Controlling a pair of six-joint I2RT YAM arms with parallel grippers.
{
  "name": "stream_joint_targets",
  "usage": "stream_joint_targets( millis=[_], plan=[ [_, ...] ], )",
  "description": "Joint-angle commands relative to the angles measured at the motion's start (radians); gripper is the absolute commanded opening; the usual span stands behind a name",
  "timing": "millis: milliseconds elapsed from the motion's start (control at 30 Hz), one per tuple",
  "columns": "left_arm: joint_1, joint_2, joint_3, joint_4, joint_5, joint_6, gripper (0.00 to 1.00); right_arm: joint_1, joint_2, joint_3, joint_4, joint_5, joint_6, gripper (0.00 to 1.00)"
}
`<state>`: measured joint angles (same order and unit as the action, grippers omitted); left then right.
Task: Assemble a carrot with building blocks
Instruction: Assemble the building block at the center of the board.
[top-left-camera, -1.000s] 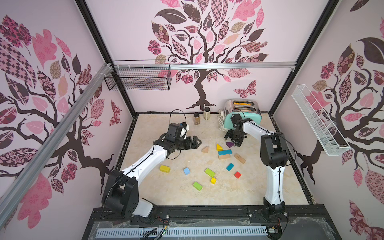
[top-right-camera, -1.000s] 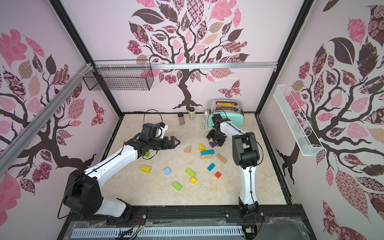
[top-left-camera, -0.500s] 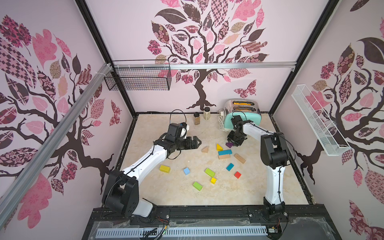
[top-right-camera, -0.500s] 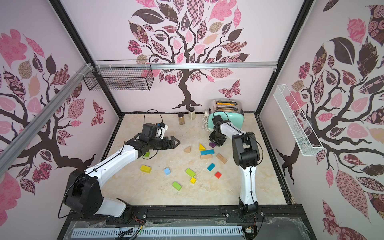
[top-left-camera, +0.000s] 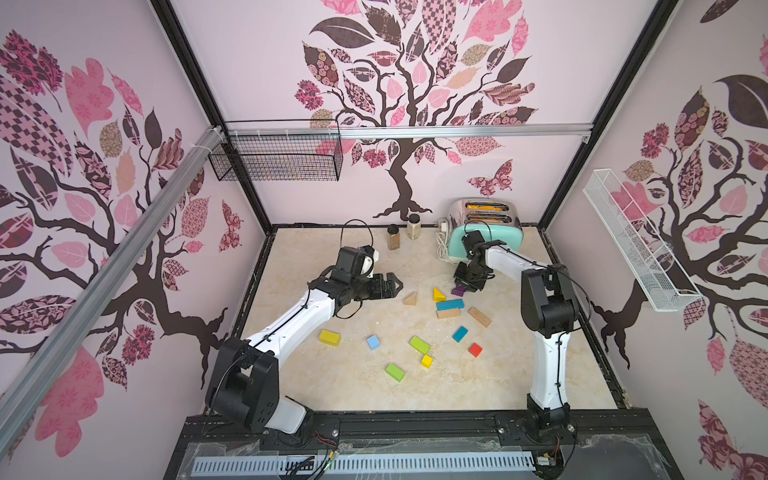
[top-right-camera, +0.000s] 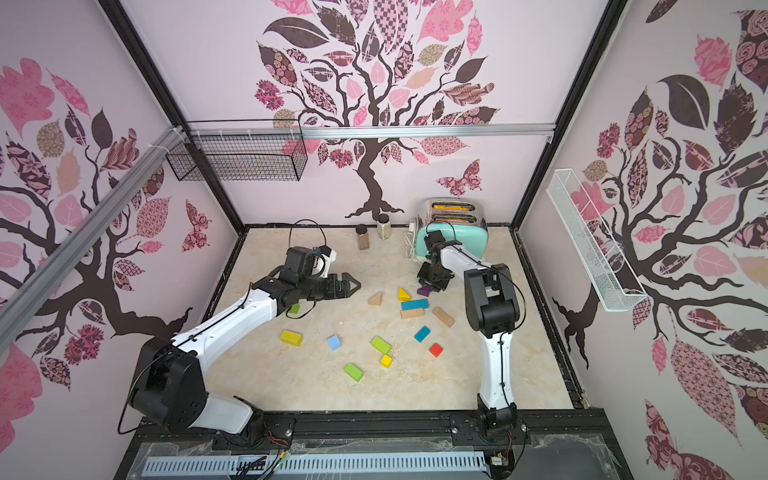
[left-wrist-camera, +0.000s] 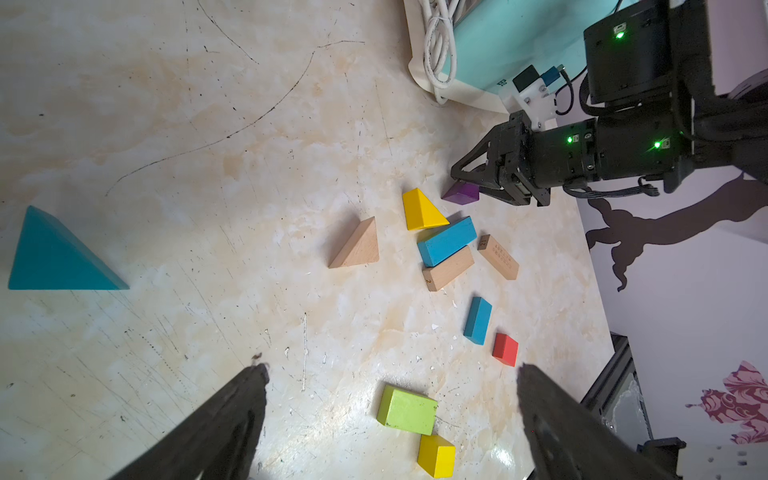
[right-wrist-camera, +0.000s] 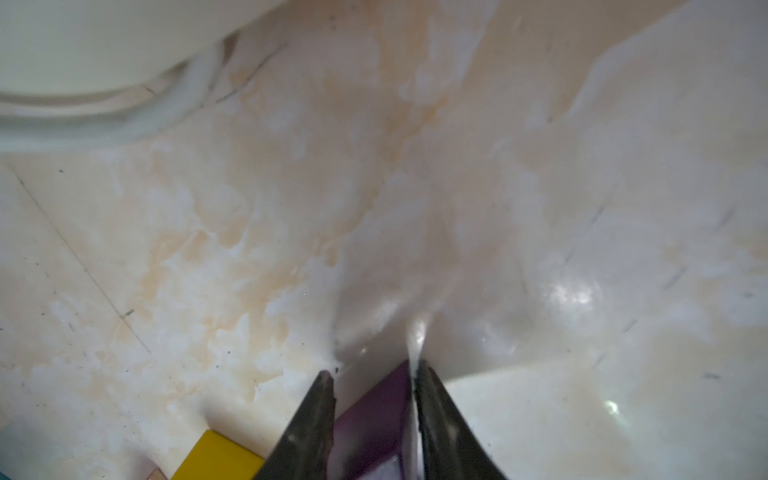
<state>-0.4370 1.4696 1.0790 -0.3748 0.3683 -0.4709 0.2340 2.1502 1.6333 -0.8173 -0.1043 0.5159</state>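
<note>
The right gripper (right-wrist-camera: 372, 374) is down at the table (top-left-camera: 291, 266) in front of the toaster (top-left-camera: 505, 239), its jaws narrowed around the purple wedge (right-wrist-camera: 374, 415); whether they pinch it I cannot tell. That wedge lies just beside the yellow wedge (top-left-camera: 438, 295). The left gripper (top-left-camera: 392, 286) hovers near the bare wood wedge (top-left-camera: 410, 299), jaws wide, holding nothing

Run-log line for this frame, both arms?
left pincer: open, empty | right pincer: jaws either side of purple wedge, grip unclear | purple wedge: on table, just beside yellow wedge
</note>
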Motion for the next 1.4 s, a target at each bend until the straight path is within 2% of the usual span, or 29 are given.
stream_joint_targets(
  millis=[0, 233, 433, 1233, 1300, 1367],
  plan=[
    [0.004, 0.012, 0.020, 0.020, 0.004, 0.003, 0.98, 0.016, 0.033, 0.023, 0.004, 0.012, -0.116, 0.35],
    [0.004, 0.014, 0.019, 0.023, 0.006, -0.002, 0.98, 0.031, 0.029, 0.027, 0.039, 0.021, -0.245, 0.36],
    [0.005, 0.012, 0.012, 0.021, 0.004, -0.003, 0.98, 0.053, 0.020, 0.014, 0.060, -0.001, -0.280, 0.36],
    [0.004, 0.007, -0.003, 0.027, 0.013, 0.001, 0.98, 0.068, -0.056, -0.093, 0.039, 0.043, -0.180, 0.30],
    [0.006, 0.009, -0.002, 0.027, 0.014, 0.003, 0.98, 0.067, -0.064, -0.101, 0.042, 0.030, -0.165, 0.32],
    [0.004, 0.011, -0.002, 0.027, 0.013, 0.003, 0.98, 0.068, -0.065, -0.102, 0.049, 0.025, -0.153, 0.37]
  ],
)
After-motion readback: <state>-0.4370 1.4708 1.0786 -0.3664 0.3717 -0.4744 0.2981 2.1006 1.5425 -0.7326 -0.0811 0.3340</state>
